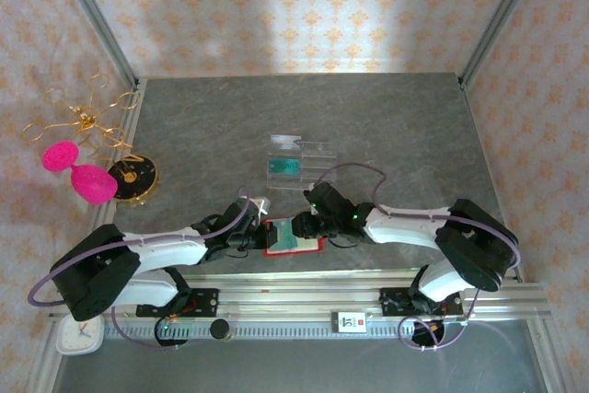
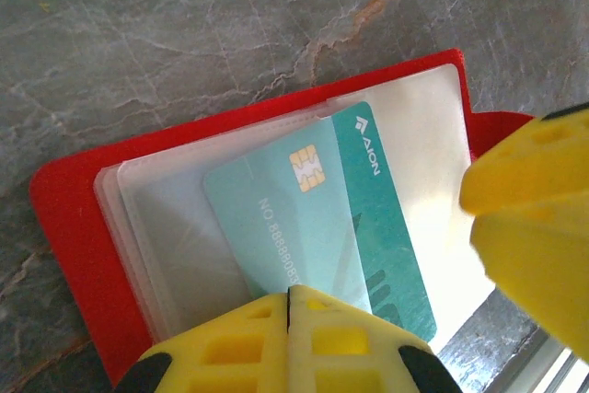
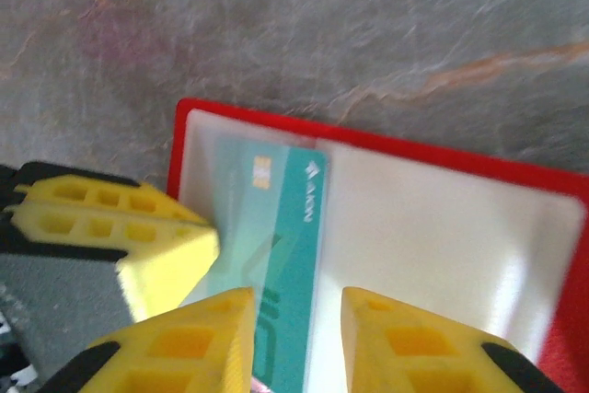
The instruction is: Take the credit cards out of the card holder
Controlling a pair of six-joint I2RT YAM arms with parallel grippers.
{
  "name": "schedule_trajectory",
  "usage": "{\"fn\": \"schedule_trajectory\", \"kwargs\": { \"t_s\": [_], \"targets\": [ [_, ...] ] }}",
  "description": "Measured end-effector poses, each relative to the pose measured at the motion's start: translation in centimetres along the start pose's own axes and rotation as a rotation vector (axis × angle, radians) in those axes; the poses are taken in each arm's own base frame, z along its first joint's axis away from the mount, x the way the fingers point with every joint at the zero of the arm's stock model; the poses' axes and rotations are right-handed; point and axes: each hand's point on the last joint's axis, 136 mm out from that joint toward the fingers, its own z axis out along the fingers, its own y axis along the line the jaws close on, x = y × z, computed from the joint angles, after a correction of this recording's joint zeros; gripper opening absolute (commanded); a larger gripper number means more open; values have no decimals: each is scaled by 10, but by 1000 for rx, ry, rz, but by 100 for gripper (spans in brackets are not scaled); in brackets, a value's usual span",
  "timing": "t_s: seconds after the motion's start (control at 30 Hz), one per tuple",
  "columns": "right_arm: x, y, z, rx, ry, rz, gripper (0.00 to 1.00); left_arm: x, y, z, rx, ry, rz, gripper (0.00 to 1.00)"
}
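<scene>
The red card holder point(image 1: 311, 248) lies open on the grey table near its front edge, between my two grippers. A teal credit card point(image 2: 373, 218) with a gold chip sits in its clear sleeve, half under the plastic and half bare. My left gripper point(image 2: 289, 296) is shut, its yellow tips joined over the card's near end. In the top view it comes in from the left point(image 1: 261, 233). My right gripper point(image 3: 296, 319) is open above the card point(image 3: 294, 227) and the white sleeve, empty. One of its fingers point(image 2: 534, 227) shows at the right of the left wrist view.
A clear slotted tray point(image 1: 301, 156) holding another teal card point(image 1: 282, 167) stands mid-table behind the holder. Pink shapes point(image 1: 78, 172), gold wire and a black-gold disc point(image 1: 132, 177) sit at the left edge. A metal rail point(image 1: 368, 306) runs along the front.
</scene>
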Motion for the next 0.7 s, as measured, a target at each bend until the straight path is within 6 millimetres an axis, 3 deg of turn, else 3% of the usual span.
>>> {"fn": "schedule_trajectory", "kwargs": {
  "t_s": [0.2, 0.43, 0.57, 0.7],
  "targets": [
    [10, -3, 12, -13, 53, 7, 27, -3, -2, 5, 20, -5, -2, 0],
    [9, -8, 11, -11, 41, 31, 27, -4, -1, 5, 55, -11, -15, 0],
    [10, -7, 11, -30, 43, 41, 18, -3, -3, 7, 71, -4, -12, 0],
    [9, -6, 13, -51, 48, 57, 2, -3, -4, 9, 86, 4, -13, 0]
  ]
}}
